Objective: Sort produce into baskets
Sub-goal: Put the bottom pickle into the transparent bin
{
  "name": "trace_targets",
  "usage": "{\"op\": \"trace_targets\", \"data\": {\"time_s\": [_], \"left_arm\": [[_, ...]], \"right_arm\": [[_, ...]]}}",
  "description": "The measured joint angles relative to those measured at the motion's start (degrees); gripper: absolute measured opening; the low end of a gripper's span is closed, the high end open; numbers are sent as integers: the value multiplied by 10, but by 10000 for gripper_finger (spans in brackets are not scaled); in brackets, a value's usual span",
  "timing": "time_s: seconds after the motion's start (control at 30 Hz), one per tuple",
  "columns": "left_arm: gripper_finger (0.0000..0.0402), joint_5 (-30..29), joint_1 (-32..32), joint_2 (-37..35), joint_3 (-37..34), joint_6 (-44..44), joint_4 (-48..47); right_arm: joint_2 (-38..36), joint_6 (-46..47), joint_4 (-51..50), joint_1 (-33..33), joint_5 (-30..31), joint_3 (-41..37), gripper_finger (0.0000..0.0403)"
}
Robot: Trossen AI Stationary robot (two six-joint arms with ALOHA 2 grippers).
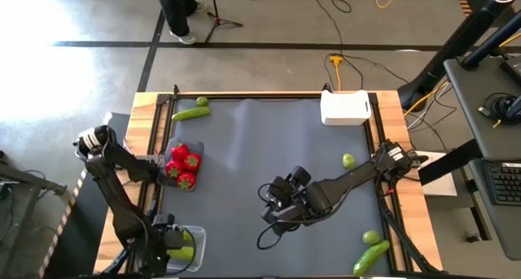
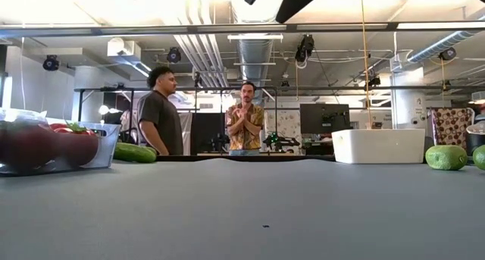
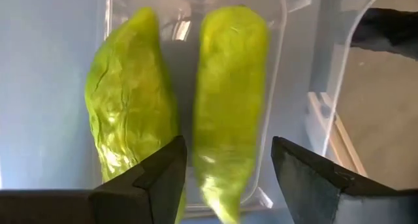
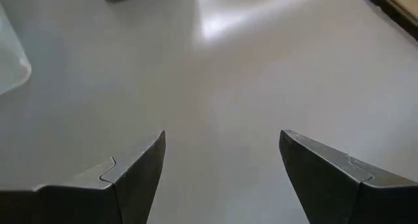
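Note:
My left gripper (image 3: 228, 152) is open above the clear tub (image 1: 194, 248) at the table's near left corner. Two long green pieces lie side by side in the tub (image 3: 130, 100) (image 3: 232, 87). My fingers stand on either side of the second piece, with a small gap on each side. My right gripper (image 4: 222, 152) is open and empty, well above the grey mat (image 1: 273, 212) near the table's middle. Red pieces with green tops (image 1: 183, 167) fill a small tray at the left. The white box (image 1: 346, 108) stands at the far right.
A long green piece (image 1: 191, 113) and a lime ball (image 1: 202, 102) lie at the far left. One lime ball (image 1: 348, 160) lies at the right. Another ball (image 1: 370, 238) and a long green piece (image 1: 372, 257) lie near the right front corner. Two people stand in the room beyond (image 2: 163, 112).

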Motion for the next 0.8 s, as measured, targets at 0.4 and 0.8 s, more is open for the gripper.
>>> {"op": "trace_targets", "data": {"time_s": [0.4,0.8], "left_arm": [[208,-68,1,-12,89,21,-149],[208,-632,9,-12,223,29,-278]], "right_arm": [[-27,76,-139,14,-192,35,292],[-25,534,-165,159,-431,-76,292]]}}
